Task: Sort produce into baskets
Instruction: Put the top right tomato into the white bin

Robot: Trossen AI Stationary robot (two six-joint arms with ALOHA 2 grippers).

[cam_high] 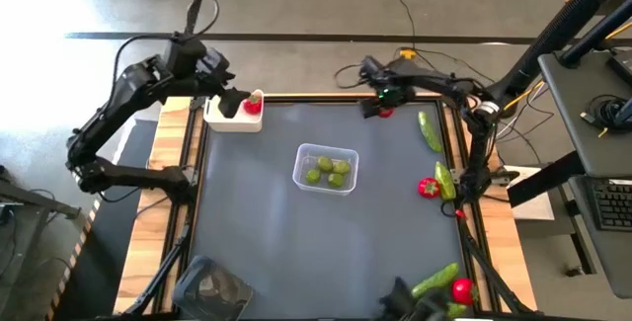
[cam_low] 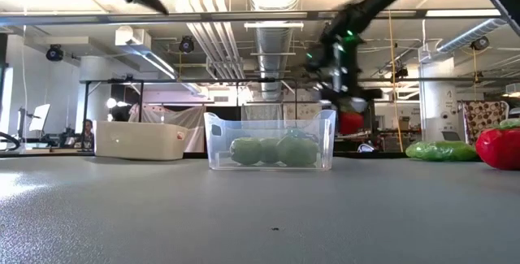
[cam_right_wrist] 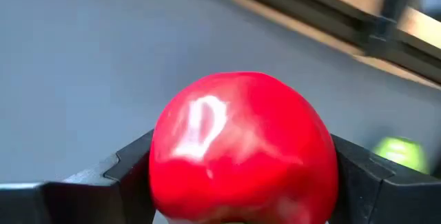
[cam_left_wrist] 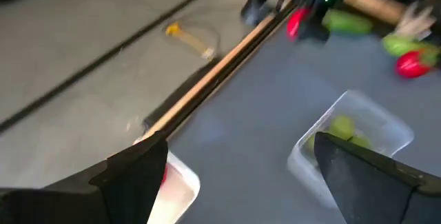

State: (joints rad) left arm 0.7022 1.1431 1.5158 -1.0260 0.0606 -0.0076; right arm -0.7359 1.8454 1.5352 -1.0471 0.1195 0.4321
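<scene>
The right gripper point(cam_high: 380, 107) is at the far edge of the table, and its two fingers sit on both sides of a red strawberry point(cam_right_wrist: 242, 148). The fingers touch the berry on each side, so it looks like a grab just being made. From the table-level camera the berry seems to hang a bit above the table, but I cannot be sure it is lifted.

The left gripper point(cam_high: 233, 102) waits over the white tub point(cam_high: 229, 120) with its fingers wide apart and nothing in them. One strawberry point(cam_high: 253, 105) is already in that tub. The clear tub point(cam_high: 325, 168) in the middle holds the round green fruits point(cam_high: 328, 170).

I think the next job is to carry this berry across to the white tub. The squeeze must be firm enough that the smooth, round berry does not slip.
</scene>
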